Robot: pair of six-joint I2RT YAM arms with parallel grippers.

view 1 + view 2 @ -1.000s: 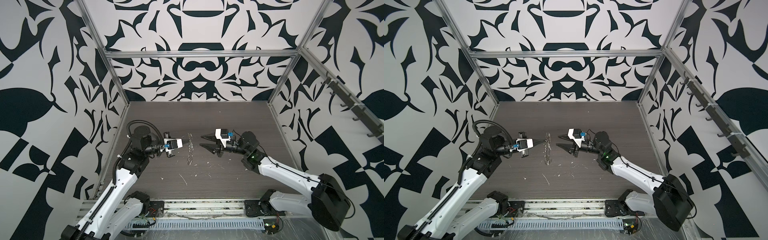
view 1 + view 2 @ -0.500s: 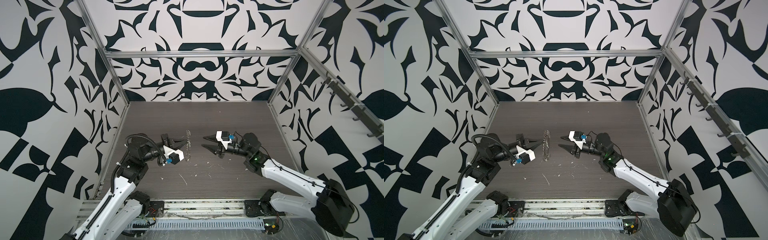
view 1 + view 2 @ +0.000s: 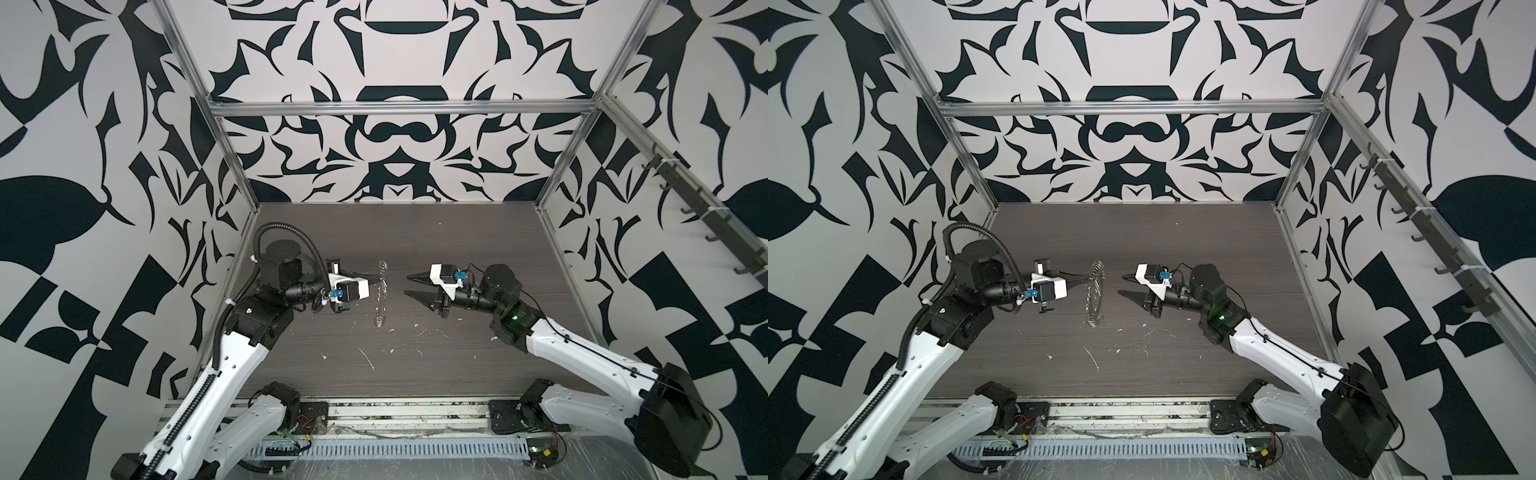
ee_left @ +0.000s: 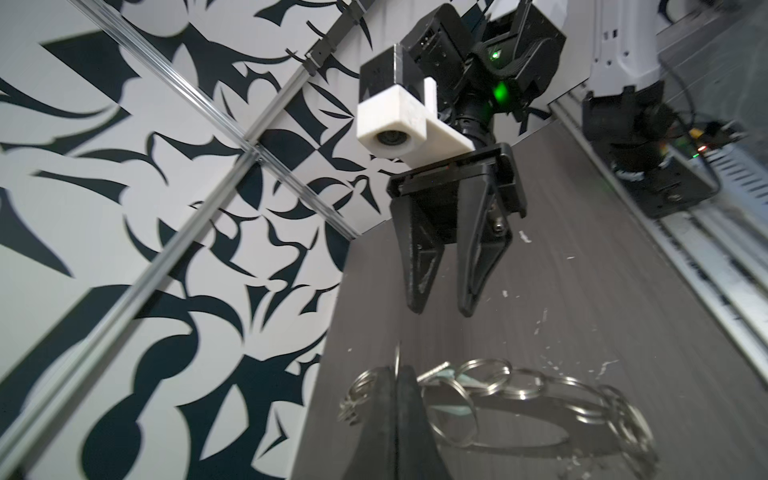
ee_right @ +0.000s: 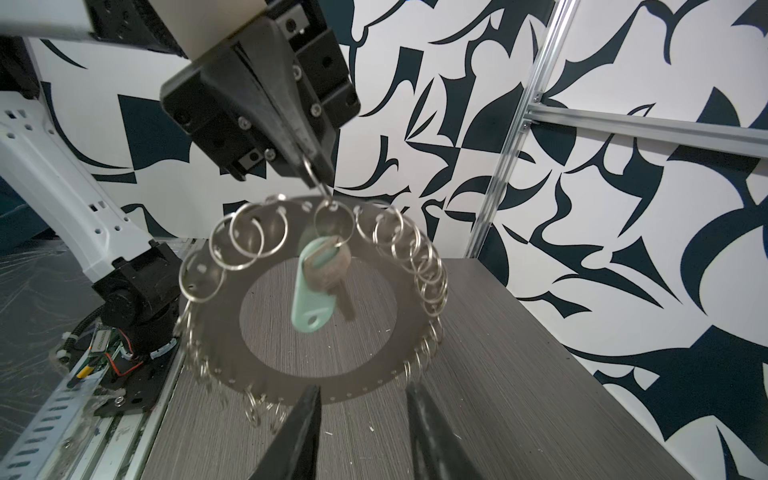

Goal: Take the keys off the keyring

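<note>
Left gripper (image 5: pixel 313 172) clamps keyring (image 5: pixel 220 332); right gripper (image 4: pixel 441 311) spread

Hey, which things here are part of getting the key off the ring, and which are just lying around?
In the job: keyring, hanging from the shut left gripper; key with its tag; open right gripper, facing it.
Just lying about: scraps on the table; hook rail on the wall.

White arm shells (image 3: pixel 239 365), black joints (image 3: pixel 259 324); right gripper (image 4: pixel 440 311) black, tapered fingers (image 4: pixel 419 266); white camera block (image 4: pixel 392 120); ribbed black hose (image 3: pixel 277 225) left; green light (image 3: pixel 515 317) right.
</note>
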